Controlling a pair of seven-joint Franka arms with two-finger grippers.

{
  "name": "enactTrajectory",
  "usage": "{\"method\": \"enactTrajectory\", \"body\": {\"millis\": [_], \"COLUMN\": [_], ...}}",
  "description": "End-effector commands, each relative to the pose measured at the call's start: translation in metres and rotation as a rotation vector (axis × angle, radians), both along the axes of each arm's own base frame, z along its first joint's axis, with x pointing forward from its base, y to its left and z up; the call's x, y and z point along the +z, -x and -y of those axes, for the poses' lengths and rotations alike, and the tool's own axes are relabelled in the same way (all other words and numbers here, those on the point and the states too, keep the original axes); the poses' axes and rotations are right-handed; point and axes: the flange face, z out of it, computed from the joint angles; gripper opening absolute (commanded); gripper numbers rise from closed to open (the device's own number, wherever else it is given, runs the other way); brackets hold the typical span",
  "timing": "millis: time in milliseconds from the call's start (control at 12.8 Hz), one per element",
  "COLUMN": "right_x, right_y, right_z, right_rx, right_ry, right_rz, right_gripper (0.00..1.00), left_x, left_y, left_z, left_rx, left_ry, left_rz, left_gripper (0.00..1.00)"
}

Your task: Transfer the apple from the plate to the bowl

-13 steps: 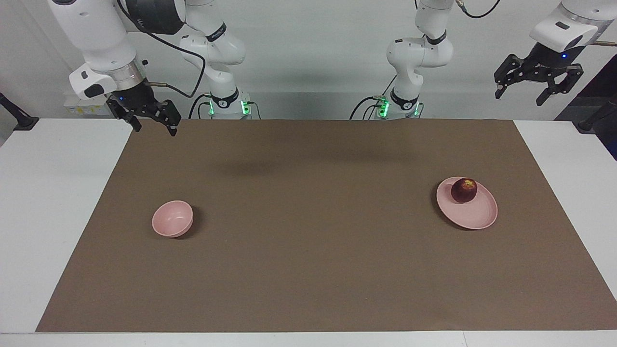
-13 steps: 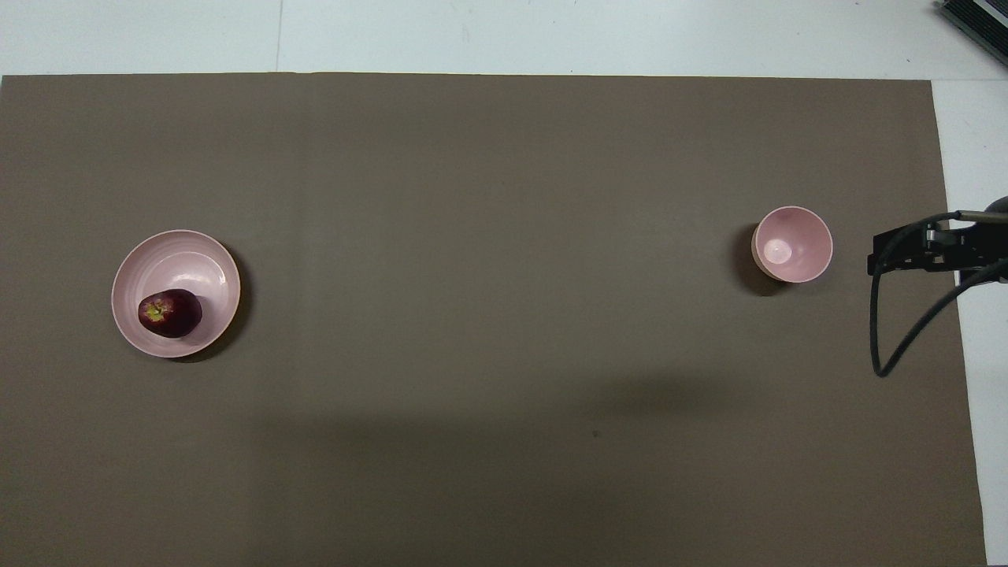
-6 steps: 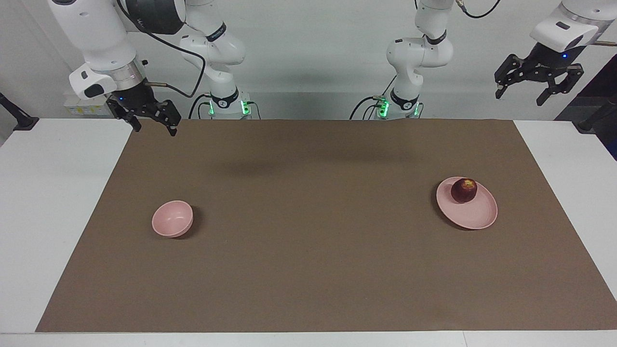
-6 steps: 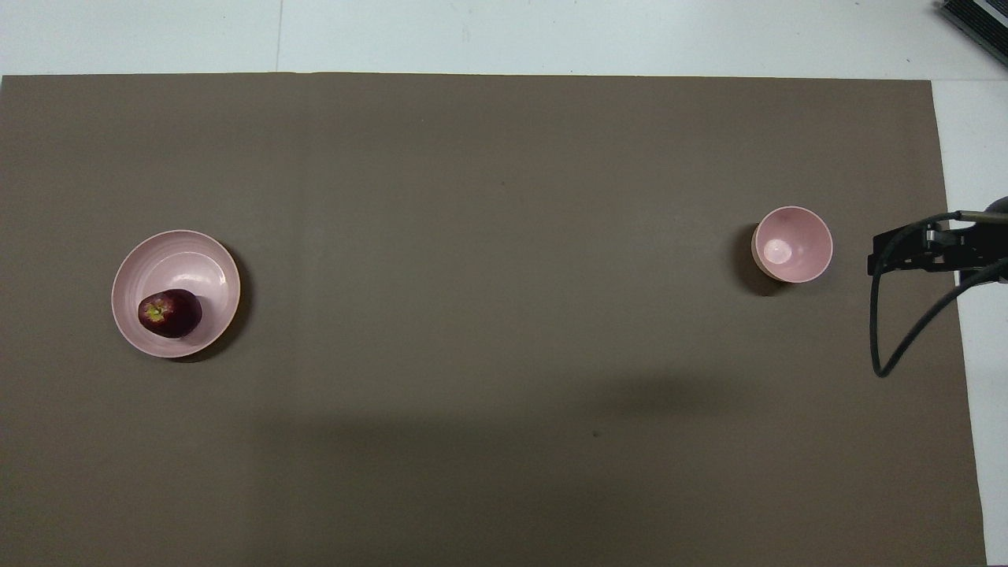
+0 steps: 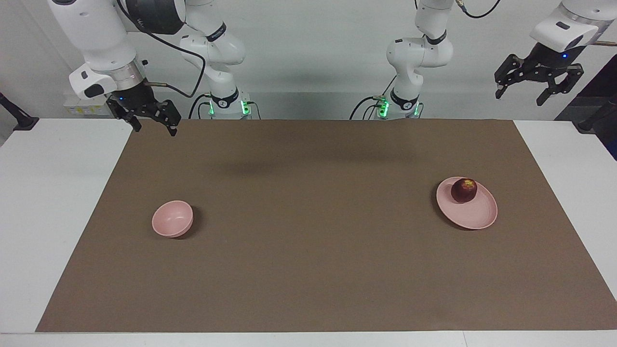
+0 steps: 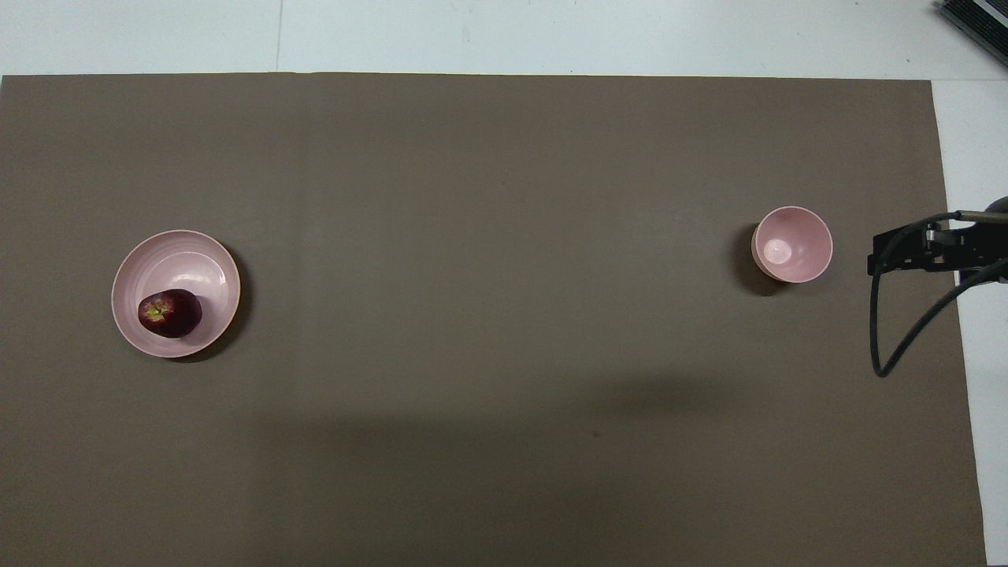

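Note:
The dark red apple [image 5: 463, 190] [image 6: 169, 313] lies on the pale pink plate [image 5: 475, 214] [image 6: 181, 264], on the part of it nearest the robots. The plate is toward the left arm's end of the table. The small pink bowl [image 5: 172, 219] [image 6: 791, 244] stands empty toward the right arm's end. My left gripper [image 5: 519, 98] hangs open and empty, high over the white table at the left arm's end. My right gripper [image 5: 155, 130] is open and empty over the middle of the mat's short edge, at the right arm's end. Both are well away from the apple, plate and bowl.
A brown mat [image 5: 308, 270] [image 6: 488, 441] covers most of the white table [image 5: 53, 202]. The right arm's wrist and black cable [image 6: 906, 315] show at the overhead view's edge beside the bowl. The arm bases [image 5: 226, 103] stand at the table's robot end.

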Motion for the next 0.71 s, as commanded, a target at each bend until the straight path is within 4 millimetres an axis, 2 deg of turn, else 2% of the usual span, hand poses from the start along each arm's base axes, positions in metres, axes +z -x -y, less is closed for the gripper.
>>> {"method": "enactTrajectory", "body": {"millis": [0,627], "right_x": [0.0023,0.0023], "right_y": [-0.0013,-0.0013], "right_z": [0.0020,0.0020], "right_rx": [0.021,0.021], "right_ry": [-0.013,-0.013], "right_rz": [0.002,0.002], "right_gripper": [1.00,1.00], "left_x": [0.0027,0.0021], "left_y": [0.0052,0.0058], "left_z": [-0.0017,0.0078], "left_rx": [0.010,-0.008], "left_ry": [-0.008,-0.008], "left_rz": [-0.004,-0.012], "left_gripper": [1.00,1.00]}}
